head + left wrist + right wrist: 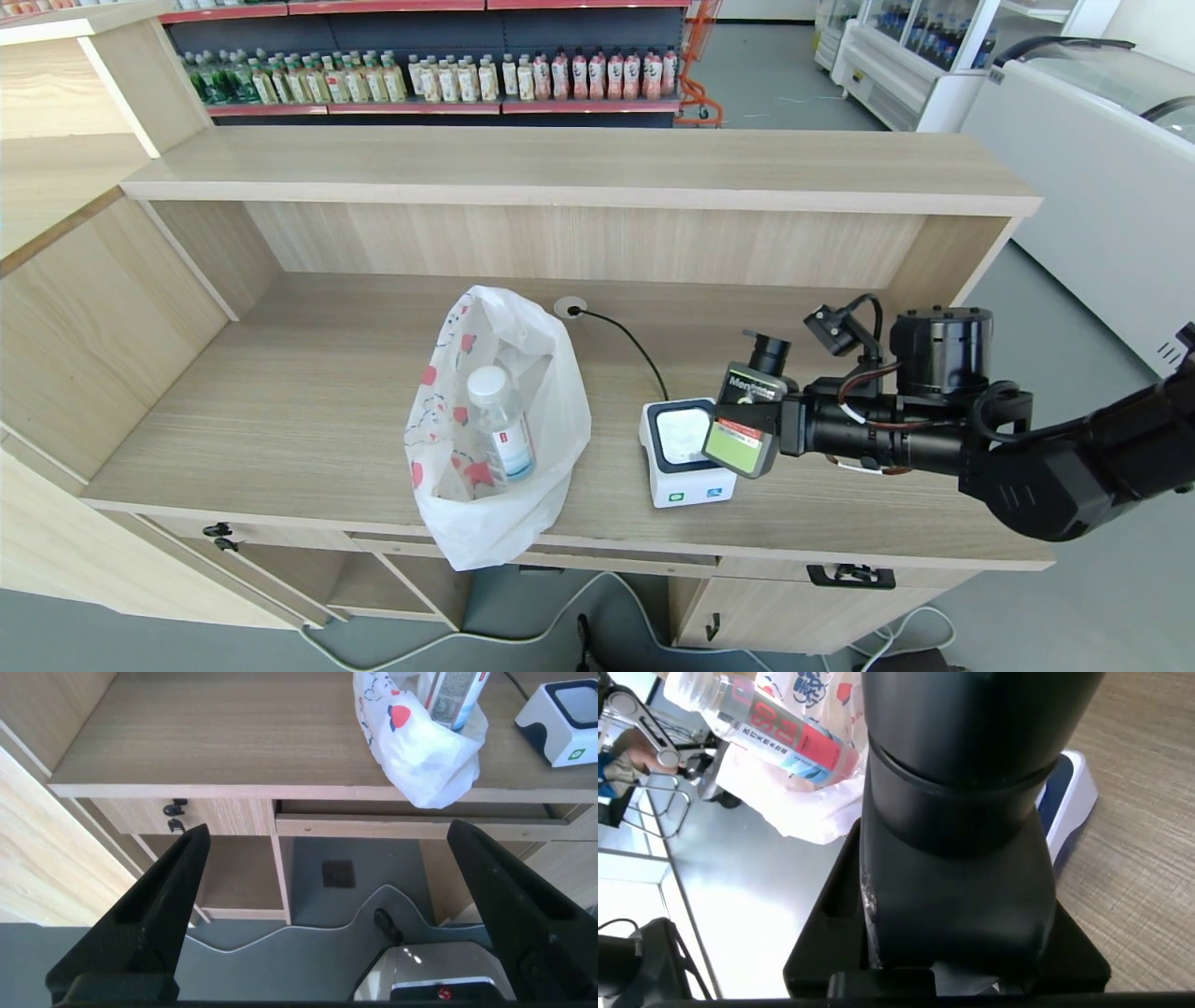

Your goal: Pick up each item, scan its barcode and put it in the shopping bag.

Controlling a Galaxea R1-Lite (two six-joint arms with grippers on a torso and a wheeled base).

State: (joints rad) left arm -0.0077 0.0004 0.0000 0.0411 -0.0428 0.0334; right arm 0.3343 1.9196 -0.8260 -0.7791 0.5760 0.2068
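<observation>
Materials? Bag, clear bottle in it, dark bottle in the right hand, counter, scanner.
Bag: thin white plastic film, crinkled, translucent, red print.
Clear bottle: probably plastic; see-through, white cap.
Dark bottle in right hand: opaque, black cap, green label; material unclear.
Counter: matte wood-grain, likely laminate.
Scanner: smooth white moulded plastic, dark-framed window.
</observation>
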